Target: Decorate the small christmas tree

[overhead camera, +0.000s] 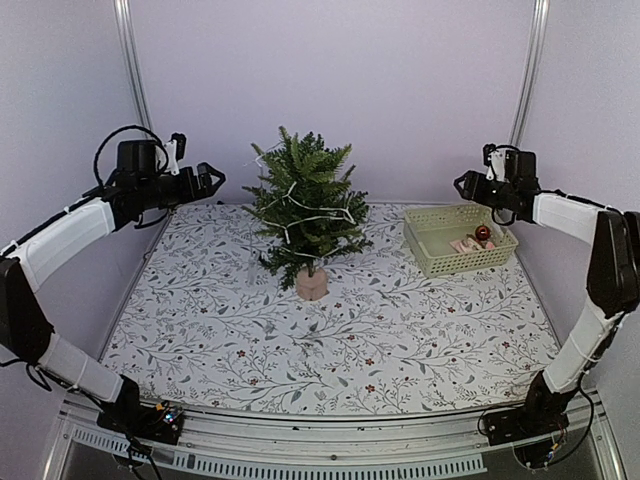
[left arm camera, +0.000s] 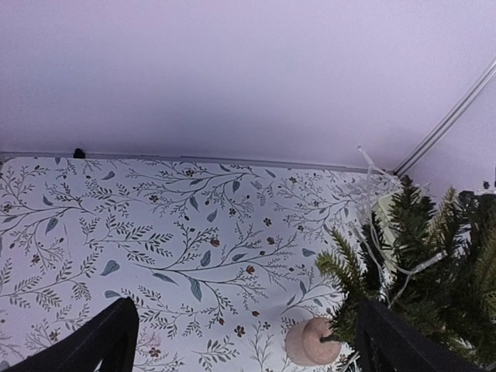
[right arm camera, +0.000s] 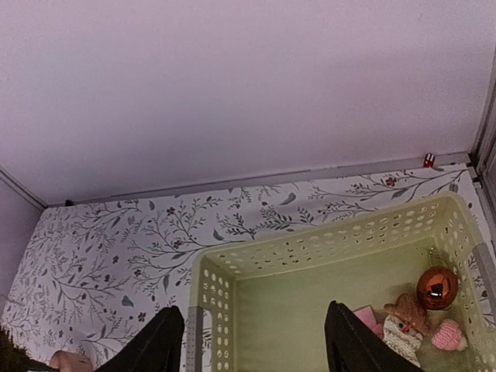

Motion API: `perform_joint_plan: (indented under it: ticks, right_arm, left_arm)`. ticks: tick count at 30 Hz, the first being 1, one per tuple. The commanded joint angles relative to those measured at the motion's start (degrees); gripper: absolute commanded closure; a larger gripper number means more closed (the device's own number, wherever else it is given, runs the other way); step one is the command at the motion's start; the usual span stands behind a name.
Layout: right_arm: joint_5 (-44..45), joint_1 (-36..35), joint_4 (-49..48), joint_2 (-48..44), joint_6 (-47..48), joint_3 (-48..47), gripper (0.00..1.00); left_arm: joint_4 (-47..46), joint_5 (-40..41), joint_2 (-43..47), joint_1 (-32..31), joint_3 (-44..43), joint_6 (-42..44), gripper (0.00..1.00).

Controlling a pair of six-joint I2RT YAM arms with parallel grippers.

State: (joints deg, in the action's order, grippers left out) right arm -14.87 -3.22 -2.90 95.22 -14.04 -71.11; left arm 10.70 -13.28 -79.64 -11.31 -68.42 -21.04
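Note:
The small christmas tree (overhead camera: 305, 210) stands at the table's back middle on a tan base (overhead camera: 311, 284), with a white light string draped over its branches. It also shows at the right of the left wrist view (left arm camera: 434, 263). My left gripper (overhead camera: 213, 180) is open and empty, held high to the left of the tree. My right gripper (overhead camera: 463, 184) is open and empty, above the left end of the pale green basket (overhead camera: 428, 252). The basket holds a copper-red bauble (right arm camera: 436, 287), a small bear ornament (right arm camera: 403, 318) and a pink ornament (right arm camera: 447, 335).
The table has a floral cloth (overhead camera: 400, 330). Lilac walls close the back and sides, with metal posts (overhead camera: 130, 60) in the back corners. The basket's perforated rim (right arm camera: 325, 240) lies well below my right fingers (right arm camera: 155, 349).

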Motion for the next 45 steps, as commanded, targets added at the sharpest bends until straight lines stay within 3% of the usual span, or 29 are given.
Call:
perform_joint_plan:
  ticks: [1, 9, 17, 26, 37, 40, 45]
  right_arm:
    - [2.7, 0.6, 15.2, 11.1, 1.6, -10.0, 0.35]
    - [5.6, 0.7, 34.9, 26.5, 1.8, -25.3, 0.37]
    - [6.2, 0.7, 47.4, 27.4, 5.3, -22.1, 0.32]
    - [-0.9, -0.1, 51.7, 13.2, 2.1, -5.1, 0.31]
    - [-5.3, -8.0, 55.7, -6.7, -8.3, 19.5, 0.26]
    - [-2.3, -8.0, 57.4, -11.1, -9.7, 18.3, 0.26]
    - [7.0, -8.1, 63.9, -13.8, -9.4, 7.8, 0.27]
  left_arm:
    - [4.2, -1.0, -1.8, 0.7, -3.3, -0.3, 0.01]
    - [11.0, 3.1, -3.2, 0.8, -5.0, 0.1, 0.01]
    - [14.7, 5.1, -7.4, 0.9, -9.3, 1.8, 0.00]
    - [15.5, 4.6, -12.3, 1.0, -13.0, 1.1, 0.01]
    - [17.5, 6.9, -14.2, 1.4, -13.5, 1.2, 0.01]
    - [17.5, 6.5, -14.7, 1.4, -13.9, 1.0, 0.01]
    - [17.8, 4.5, -16.9, 1.4, -16.5, 0.9, 0.01]
